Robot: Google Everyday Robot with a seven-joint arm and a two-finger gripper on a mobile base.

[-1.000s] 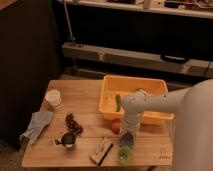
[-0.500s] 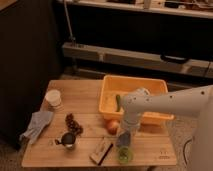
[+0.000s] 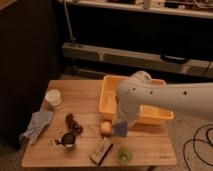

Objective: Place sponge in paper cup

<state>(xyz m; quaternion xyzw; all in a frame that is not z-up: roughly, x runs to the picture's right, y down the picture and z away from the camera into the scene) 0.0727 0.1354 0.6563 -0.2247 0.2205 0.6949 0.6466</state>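
Observation:
The sponge [image 3: 101, 150] is a flat rectangular block with a light top. It lies on the wooden table [image 3: 150, 147] near the front edge. The white paper cup [image 3: 53, 98] stands upright at the table's far left corner. My white arm reaches in from the right and covers part of the yellow bin. My gripper [image 3: 120, 129] hangs at its end, above the table between an orange fruit and the bin. It is up and to the right of the sponge and far from the cup.
A yellow plastic bin [image 3: 111, 95] stands at the back right. An orange fruit [image 3: 105, 128], a green round object [image 3: 123, 155], a small metal cup [image 3: 67, 141], a dark cluster [image 3: 72, 124] and a grey-blue cloth [image 3: 36, 125] lie on the table.
My gripper has risen and moved back from over the green object, which now shows fully. The sponge and the cup have not moved.

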